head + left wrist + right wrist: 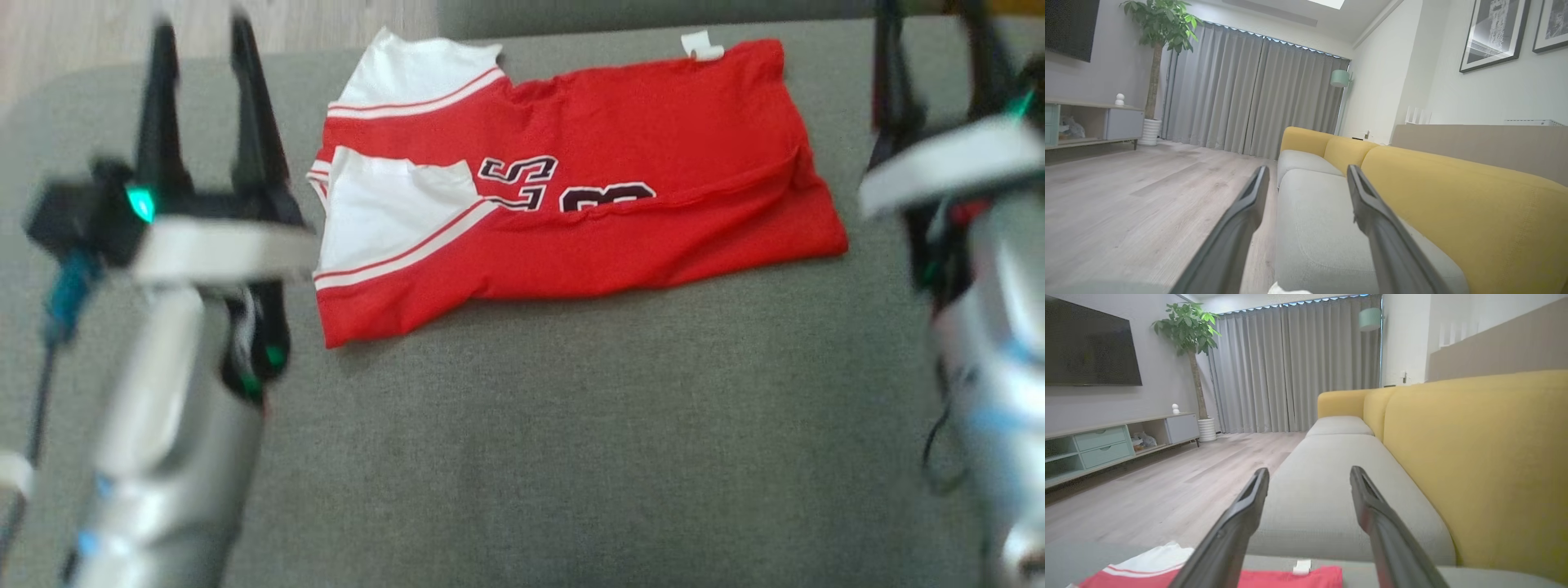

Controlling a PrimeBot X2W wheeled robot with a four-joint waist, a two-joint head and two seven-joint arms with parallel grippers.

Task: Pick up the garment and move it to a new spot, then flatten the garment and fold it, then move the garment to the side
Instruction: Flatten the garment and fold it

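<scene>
Subject of inspection: a red sports jersey with white striped sleeves and dark lettering [588, 196], found lying on the grey woven fabric seat cushion [571, 425] of a sofa with a yellow upholstered backrest [1474, 457]. The jersey is judged to be only loosely doubled over, so the steps outstanding are taken to be the pick-up, the flattening, the folding and the shift to the side. Its long axis is noted running from 9 o'clock to 3 o'clock across the head view, the sleeve end at 9 and the hem end at 3, rising slightly toward 2. A small white label [702, 45] is seen at the 12 o'clock edge. The left gripper [202, 37] is recorded just beside the sleeve end, the jersey lying at 3 o'clock from its jaws. The right gripper [931, 49] is recorded just beside the hem end, the jersey lying at 8 to 9 o'clock from its jaws. Both pairs of jaws are found spread wide with nothing between them, as confirmed in each wrist view [1308, 169] [1308, 471]. Neither arm can be declared clearly nearer; the jersey is bracketed end to end, so a grip on both short ends is judged feasible.
</scene>
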